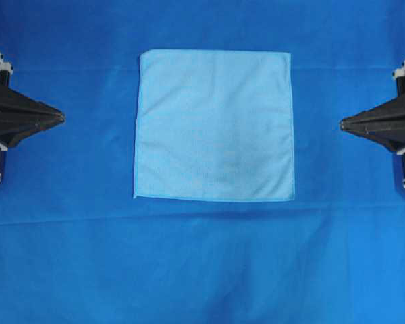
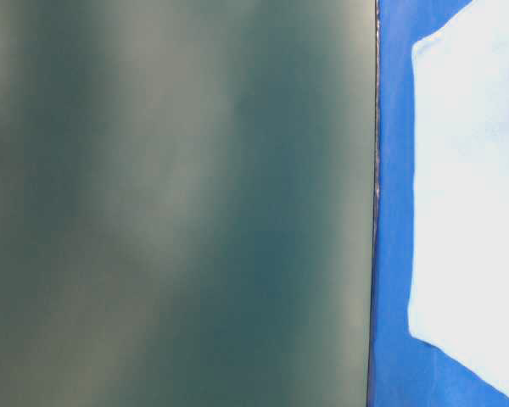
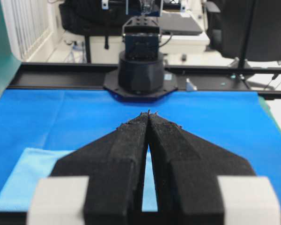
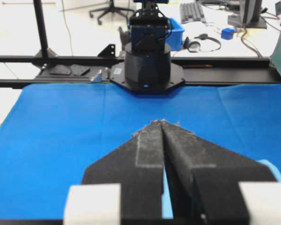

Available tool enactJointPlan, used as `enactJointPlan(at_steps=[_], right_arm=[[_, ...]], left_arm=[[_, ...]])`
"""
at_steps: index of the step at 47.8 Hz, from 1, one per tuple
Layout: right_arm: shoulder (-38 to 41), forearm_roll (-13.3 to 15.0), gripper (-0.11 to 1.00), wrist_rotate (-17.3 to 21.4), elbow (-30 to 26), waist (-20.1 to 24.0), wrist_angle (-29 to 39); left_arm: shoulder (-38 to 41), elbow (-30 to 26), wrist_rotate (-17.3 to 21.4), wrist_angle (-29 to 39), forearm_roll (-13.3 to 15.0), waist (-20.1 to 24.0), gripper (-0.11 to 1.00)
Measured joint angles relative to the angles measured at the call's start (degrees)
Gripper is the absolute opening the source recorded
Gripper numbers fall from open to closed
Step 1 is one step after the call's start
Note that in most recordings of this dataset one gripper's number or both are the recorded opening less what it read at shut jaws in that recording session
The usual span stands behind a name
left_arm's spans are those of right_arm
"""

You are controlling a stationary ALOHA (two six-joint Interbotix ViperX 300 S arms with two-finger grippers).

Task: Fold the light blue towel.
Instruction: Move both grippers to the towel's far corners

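1. Towel: pale sky-blue square microfibre cloth [image 1: 214,125] lies flat and unfolded on the larger royal-blue table cover [image 1: 202,270], between the two grippers, well apart from both.
2. Left gripper [image 1: 61,117]: black foam-padded jaws clenched tip to tip, nothing held. Towel sits ahead of its tips and below; its near part [image 3: 33,180] shows under the jaws in the left wrist view.
3. Right gripper [image 1: 343,123]: jaws likewise pressed together, empty. Only a sliver of towel [image 4: 166,206] shows beneath them.
4. Task judged not yet begun; no fold made.
5. Risks, as judgement: a pinch on a hem could also catch the thin table cover and drag it up with the towel. Grabbing too little hem could let the soft cloth slip. Uneven lifting by the two arms would skew the fold.
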State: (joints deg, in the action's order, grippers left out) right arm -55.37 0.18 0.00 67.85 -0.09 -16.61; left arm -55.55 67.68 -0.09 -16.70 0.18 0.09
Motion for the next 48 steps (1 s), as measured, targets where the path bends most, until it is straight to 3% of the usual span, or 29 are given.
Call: enactJointPlan(at_steps=[4, 13, 21, 30, 32, 35, 42, 46, 48], right_arm=[[0.1, -0.1, 0.00, 0.1, -0.4, -1.5, 0.5], [2.7, -0.9, 0.00, 2.3, -3.3, -11.8, 7.9], [7.5, -1.1, 0.00, 2.5, -4.1, -20.2, 13.3], [15.5, -0.9, 0.01, 2.4, -4.3, -26.8, 14.0], [17.8, -0.5, 0.06, 2.1, -4.7, -27.8, 14.0], [21.4, 0.2, 0.23, 2.1, -5.2, -29.4, 13.9], [30.2, 3.1, 0.60, 2.0, -7.0, -33.1, 12.7], [35.2, 4.8, 0.57, 2.0, -8.4, -35.1, 11.7], [37.4, 5.5, 0.56, 2.0, -9.1, -35.7, 11.3]], left_arm=[[1.1, -0.7, -0.3, 1.1, 0.7, 1.1, 0.00], [6.2, -2.2, 0.0, 2.3, 1.4, 5.7, 0.00], [13.5, -2.9, -0.9, 2.4, 1.4, 13.0, 0.00], [23.9, -5.3, -1.0, 2.4, 1.5, 19.2, 0.03], [26.6, -6.0, -1.0, 2.4, 1.5, 20.6, 0.10], [30.3, -6.9, -1.0, 2.3, 1.5, 21.9, 0.24], [38.7, -9.8, -0.9, 1.1, 1.5, 25.1, 0.68], [43.2, -11.6, -0.7, -0.3, 1.5, 27.0, 0.87], [45.5, -12.5, -0.4, -0.6, 1.5, 27.6, 0.90]])
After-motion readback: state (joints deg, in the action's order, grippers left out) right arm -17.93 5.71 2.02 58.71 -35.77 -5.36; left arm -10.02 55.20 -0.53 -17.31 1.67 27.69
